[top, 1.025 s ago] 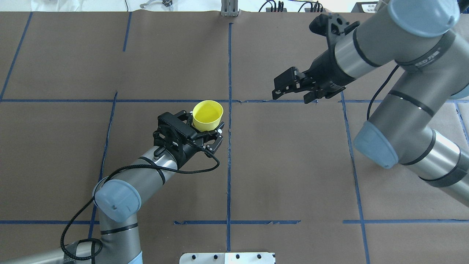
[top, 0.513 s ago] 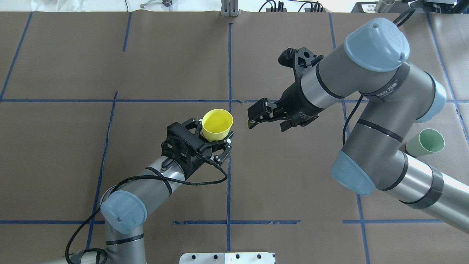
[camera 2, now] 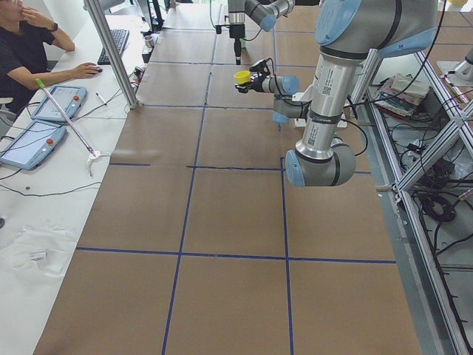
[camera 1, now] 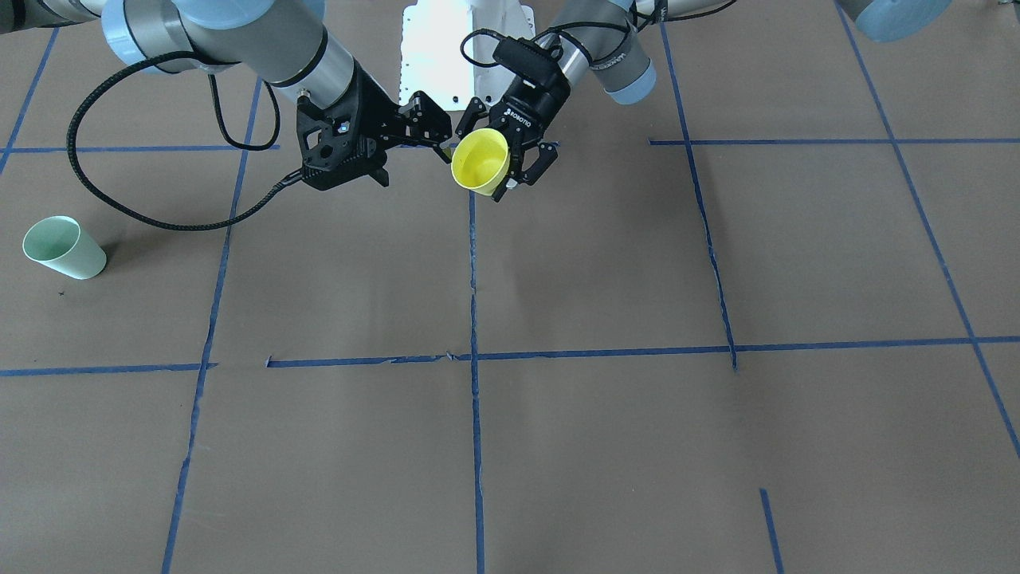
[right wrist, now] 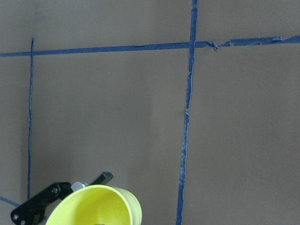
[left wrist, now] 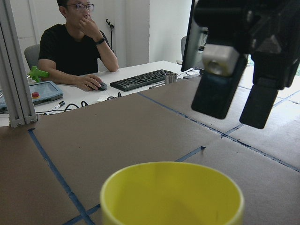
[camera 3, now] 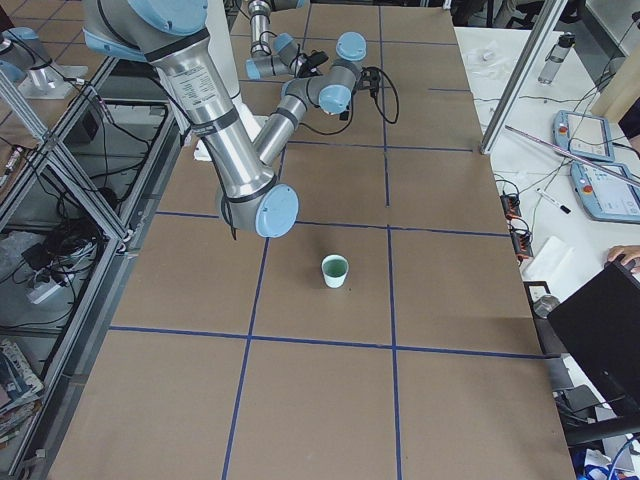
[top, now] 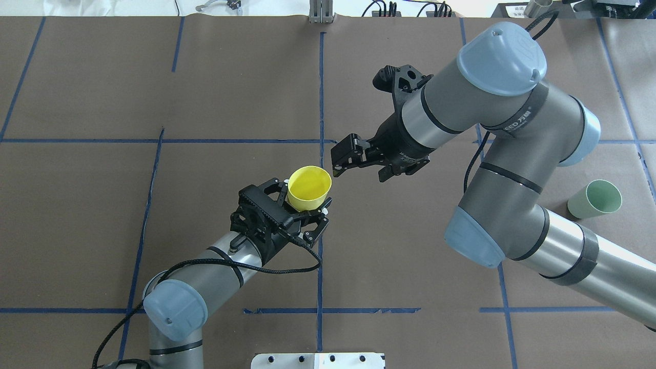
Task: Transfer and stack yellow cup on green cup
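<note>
The yellow cup is upright, mouth up, in my left gripper, which is shut on its lower body and holds it above the table near the centre line. It also shows in the front view, the left wrist view and the right wrist view. My right gripper is open and empty, just right of the cup's rim and apart from it. Its two fingers stand spread. The green cup stands upright on the table at the far right, also seen in the front view.
Blue tape lines grid the brown table. A white base plate lies at the near edge and a metal post at the far edge. An operator sits at a side desk with tablets.
My right arm swung left and towards the yellow cup, uncovering the green cup. My left gripper carried the yellow cup a little right and nearer the robot.
</note>
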Robot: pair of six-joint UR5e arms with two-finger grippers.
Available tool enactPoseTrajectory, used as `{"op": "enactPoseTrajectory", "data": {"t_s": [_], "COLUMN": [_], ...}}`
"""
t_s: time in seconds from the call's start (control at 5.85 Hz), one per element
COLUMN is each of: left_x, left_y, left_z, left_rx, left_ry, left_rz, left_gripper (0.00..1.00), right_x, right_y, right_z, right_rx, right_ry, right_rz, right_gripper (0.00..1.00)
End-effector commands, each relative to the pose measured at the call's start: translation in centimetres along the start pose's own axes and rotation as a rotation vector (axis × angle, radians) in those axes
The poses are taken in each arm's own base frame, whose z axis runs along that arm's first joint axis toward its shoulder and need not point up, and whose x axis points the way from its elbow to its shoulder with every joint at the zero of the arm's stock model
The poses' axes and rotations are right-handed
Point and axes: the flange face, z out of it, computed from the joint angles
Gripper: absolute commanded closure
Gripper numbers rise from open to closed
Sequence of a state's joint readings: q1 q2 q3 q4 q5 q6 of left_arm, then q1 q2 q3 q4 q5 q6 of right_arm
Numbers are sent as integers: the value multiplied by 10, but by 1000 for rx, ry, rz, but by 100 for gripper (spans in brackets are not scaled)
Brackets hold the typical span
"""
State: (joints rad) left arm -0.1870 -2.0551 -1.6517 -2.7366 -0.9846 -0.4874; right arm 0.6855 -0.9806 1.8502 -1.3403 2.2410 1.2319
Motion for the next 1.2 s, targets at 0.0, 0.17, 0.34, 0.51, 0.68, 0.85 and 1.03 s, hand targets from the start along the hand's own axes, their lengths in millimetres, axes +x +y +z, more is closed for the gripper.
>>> {"op": "enactPoseTrajectory", "data": {"t_s": [0.0,0.17,0.34,0.51,0.68,0.85,1.03], "left_x": [13,14,14,15,15,15,16], "left_y": [-1,-3,-2,-1,0,-1,-2], "left_z": [-1,-1,0,0,0,0,0], "left_rx": [1,3,1,-1,-2,-2,-1], "left_ry": [19,20,19,19,18,18,19], "left_rz": [15,13,15,15,16,18,17], "left_gripper": [85,80,77,72,70,65,62], "right_x": [0,-5,-7,-14,-17,-17,-17], "right_y": [-5,6,11,15,22,25,32], "right_z": [7,19,22,23,28,31,38], "right_rx": [-8,-33,-41,-47,-61,-67,-82], "right_ry": [9,9,7,-1,-4,-2,0], "right_rz": [13,27,33,26,19,22,20], "right_gripper": [2,2,2,2,7,17,23]}}
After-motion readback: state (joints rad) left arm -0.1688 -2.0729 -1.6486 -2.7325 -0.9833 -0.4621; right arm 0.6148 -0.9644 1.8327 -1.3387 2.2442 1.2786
